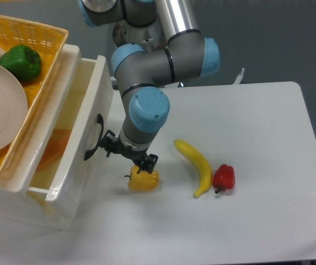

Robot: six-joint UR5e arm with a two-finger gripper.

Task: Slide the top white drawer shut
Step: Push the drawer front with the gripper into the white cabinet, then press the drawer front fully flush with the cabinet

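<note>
On the white tabletop: yellow pepper, banana touching red pepper; at left, yellow wicker basket holding green pepper and plate.
</note>
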